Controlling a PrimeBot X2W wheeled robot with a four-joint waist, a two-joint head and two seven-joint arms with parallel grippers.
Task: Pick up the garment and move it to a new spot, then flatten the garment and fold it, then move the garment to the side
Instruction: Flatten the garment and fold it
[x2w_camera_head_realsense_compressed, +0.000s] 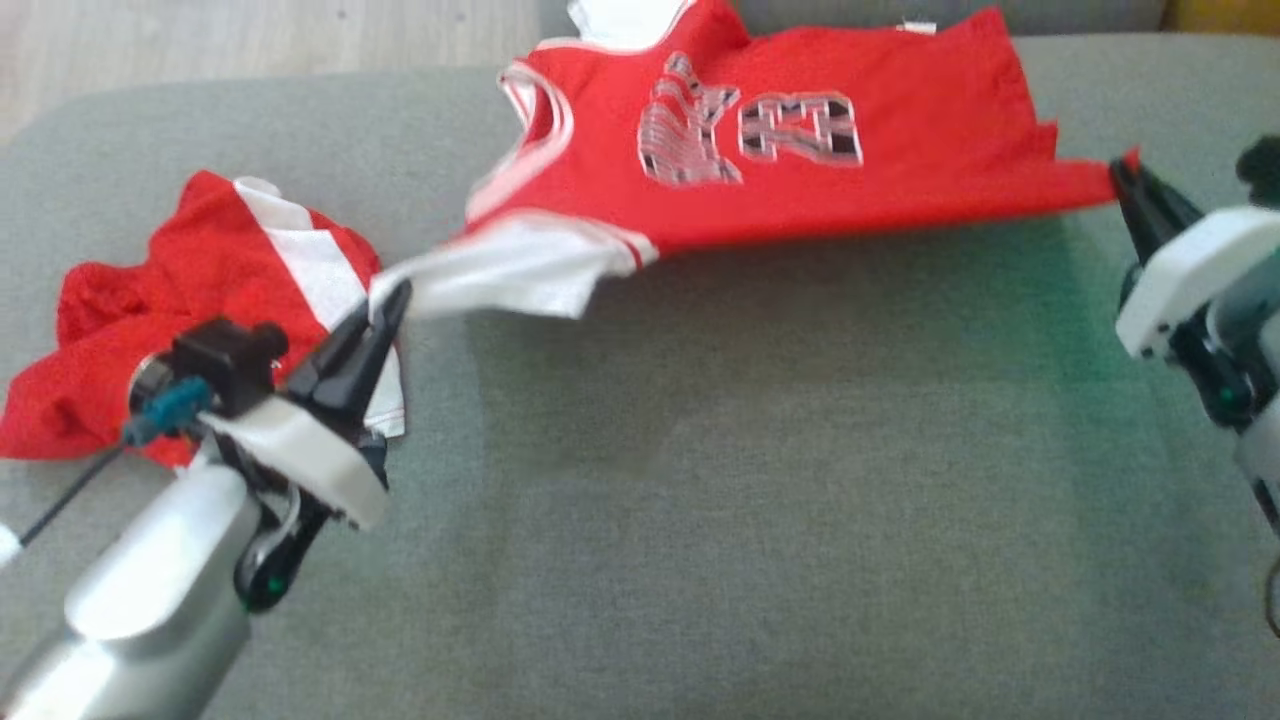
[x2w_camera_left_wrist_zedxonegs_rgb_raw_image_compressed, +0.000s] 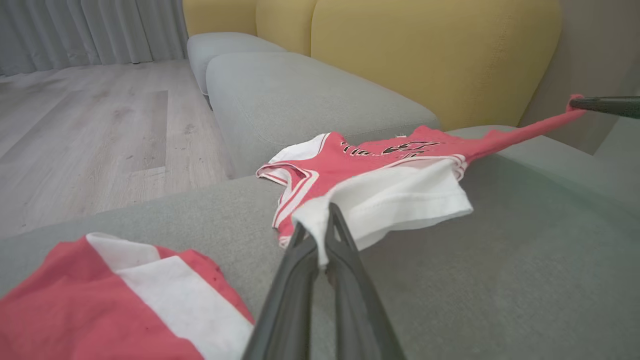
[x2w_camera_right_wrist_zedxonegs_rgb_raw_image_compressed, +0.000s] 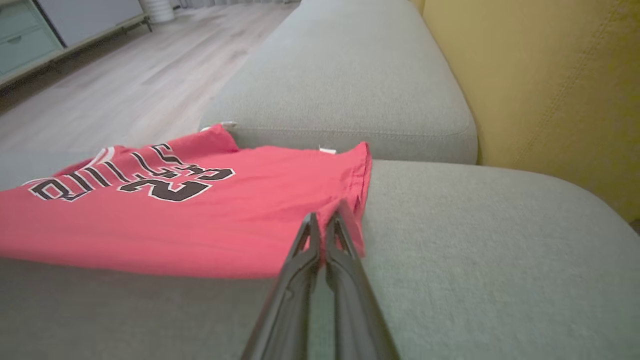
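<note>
While the red jersey hangs stretched between both grippers, the left gripper is clamped on its white sleeve and the right gripper on its red hem corner; grey cushion below; second red garment beside the left gripper.

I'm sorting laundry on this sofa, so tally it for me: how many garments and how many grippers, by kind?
Garments: 2, the red jersey, pulled out between the arms, and the crumpled red and white garment on the robot's left
Grippers: 2, the left gripper and the right gripper, both shut on the jersey
Total: 4
</note>
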